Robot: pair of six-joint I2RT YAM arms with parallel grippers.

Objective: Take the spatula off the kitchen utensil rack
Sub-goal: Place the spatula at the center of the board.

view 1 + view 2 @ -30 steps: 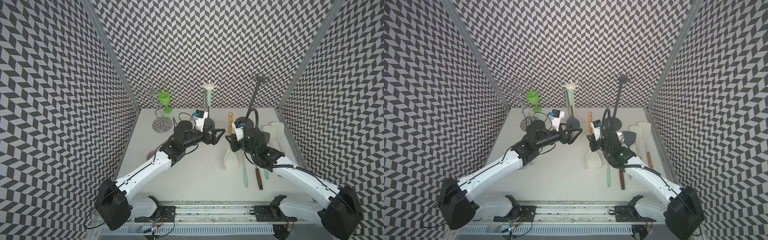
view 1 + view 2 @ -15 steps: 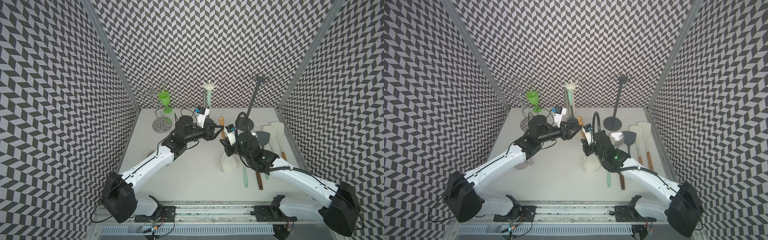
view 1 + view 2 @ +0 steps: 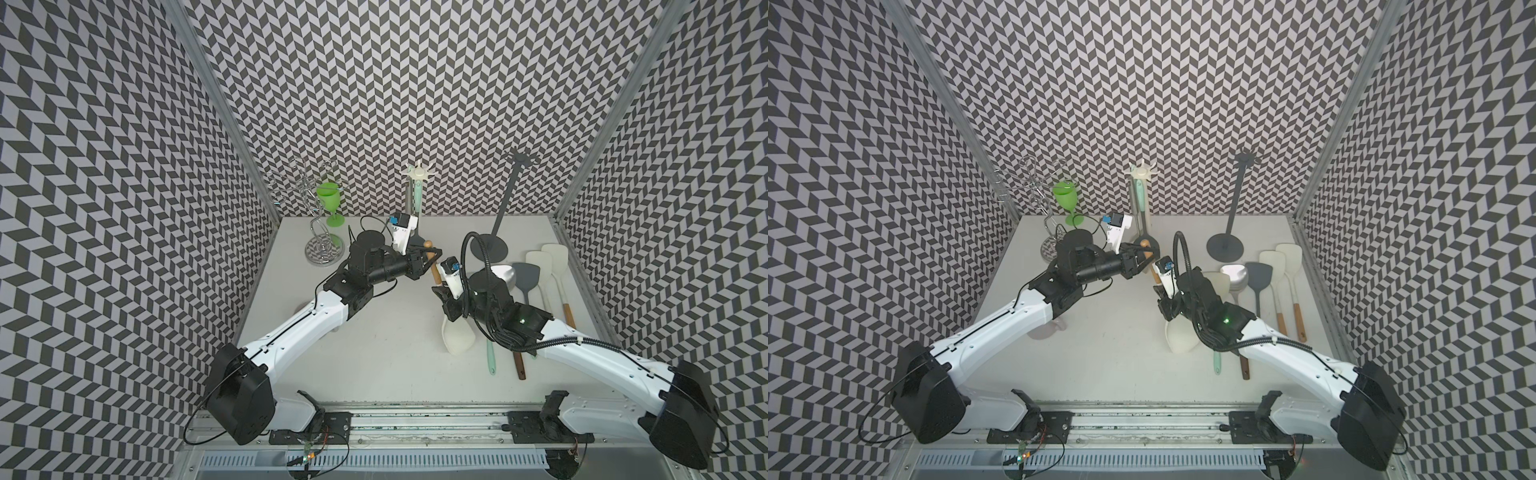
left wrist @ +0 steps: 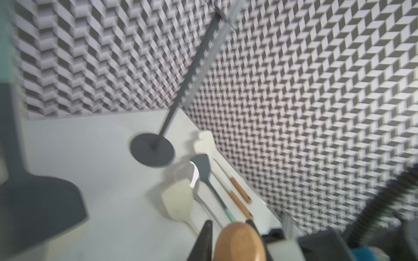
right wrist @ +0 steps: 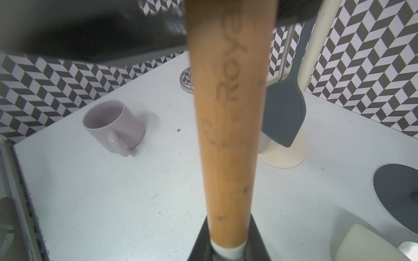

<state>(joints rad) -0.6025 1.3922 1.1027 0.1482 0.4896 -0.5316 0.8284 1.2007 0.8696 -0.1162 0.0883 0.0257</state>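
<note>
Left tool (image 4: 230, 232) and right tool (image 5: 228, 239) clamp the spatula (image 3: 457, 340), lower handle visible in both top views

walls (image 3: 415, 83): black-white chevron | tabletop (image 3: 395, 332): plain white | corner posts (image 3: 222, 104): bare metal

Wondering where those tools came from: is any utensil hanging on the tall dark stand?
No, the dark stand shows only a bare pole and bare hooks on top.
</note>
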